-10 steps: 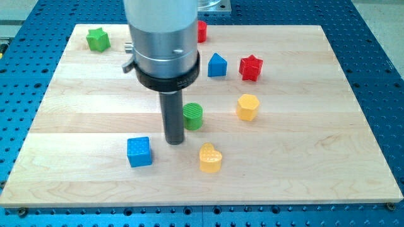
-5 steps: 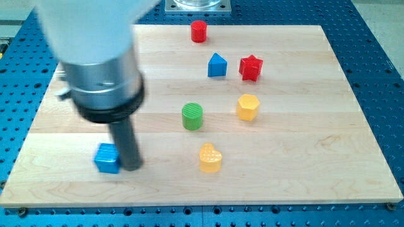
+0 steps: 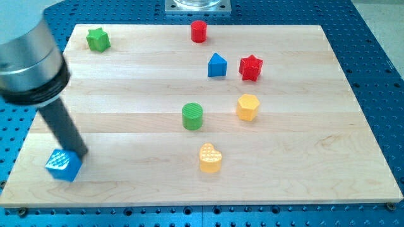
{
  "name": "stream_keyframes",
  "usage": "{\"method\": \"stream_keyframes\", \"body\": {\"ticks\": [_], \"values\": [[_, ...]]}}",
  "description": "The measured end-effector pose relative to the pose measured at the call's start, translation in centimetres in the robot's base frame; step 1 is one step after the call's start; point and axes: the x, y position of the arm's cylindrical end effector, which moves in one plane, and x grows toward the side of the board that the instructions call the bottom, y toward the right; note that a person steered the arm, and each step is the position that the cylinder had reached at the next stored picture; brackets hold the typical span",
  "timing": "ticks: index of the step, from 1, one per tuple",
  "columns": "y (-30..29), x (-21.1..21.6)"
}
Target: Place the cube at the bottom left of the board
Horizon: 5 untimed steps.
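The board [image 3: 303, 189] carries eight blocks: two blue, two green, two red, two yellow. The blue cube [image 3: 62, 166], its top face finely textured, sits rotated near the board's bottom-left corner. My tip [image 3: 81, 154] touches the cube's upper-right edge; a bare rod, it grasps nothing.

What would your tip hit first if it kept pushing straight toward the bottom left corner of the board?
The blue cube. My tip sits right against its upper right side, seemingly touching. Beyond the cube I see only bare board up to the corner, then the edge, though depth is hard to judge.
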Motion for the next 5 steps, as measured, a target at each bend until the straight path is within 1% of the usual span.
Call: {"method": "stream_keyframes", "body": {"ticks": [1, 2, 3, 4, 5], "values": [[0.4, 1.1], [4.4, -0.5], [7.5, 0.1], [6.3, 5.2], [3.1, 6.6]]}}
